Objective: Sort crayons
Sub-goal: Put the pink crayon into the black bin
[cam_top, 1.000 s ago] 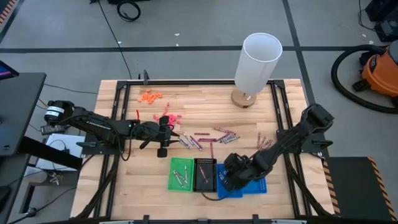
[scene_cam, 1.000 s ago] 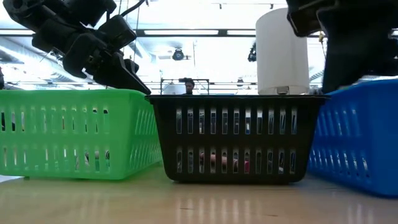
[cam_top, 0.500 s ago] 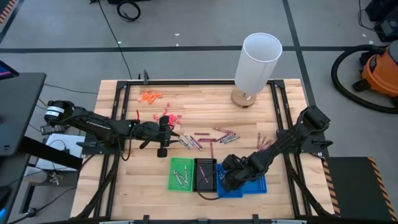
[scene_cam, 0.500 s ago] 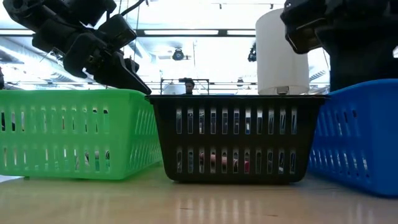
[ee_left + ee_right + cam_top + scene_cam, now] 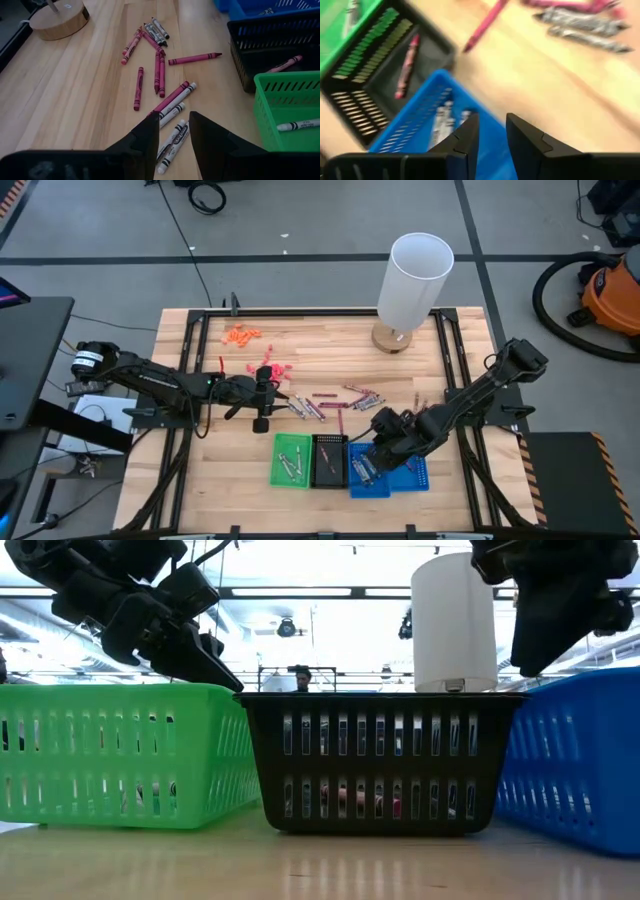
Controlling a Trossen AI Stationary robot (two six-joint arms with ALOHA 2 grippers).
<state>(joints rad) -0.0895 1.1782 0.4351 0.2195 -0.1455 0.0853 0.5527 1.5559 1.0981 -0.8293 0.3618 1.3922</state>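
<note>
Crayons (image 5: 322, 402) mostly lie loose mid-frame above the four trays, waiting to be sorted. Right gripper (image 5: 385, 442) hangs over a blue tray (image 5: 402, 481), fingers slightly apart, empty, likely post-drop. Left gripper (image 5: 173, 132) hovers over the pile, narrowly open, empty.

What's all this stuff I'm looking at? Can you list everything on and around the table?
Crayons: many, grey-silver, maroon and pinkish-red, loose at mid-table; a few already lie in the trays.
Green tray: one, near front edge, leftmost of four.
Black tray: one, second from left in the row.
Blue trays: two, rightmost.
Orange bits: small cluster, far left of the table.
Coral-pink bits: small cluster, beside the left arm's tip.
White cylinder: one, on a round wooden base, back edge of the table, right of centre.
Wooden table: one, light wood.
Orange vacuum: one, on the floor at right.
Left gripper: dark, jaws open, above grey crayons left of the pile.
Right gripper: dark, jaws open and empty, above a blue tray.
</note>
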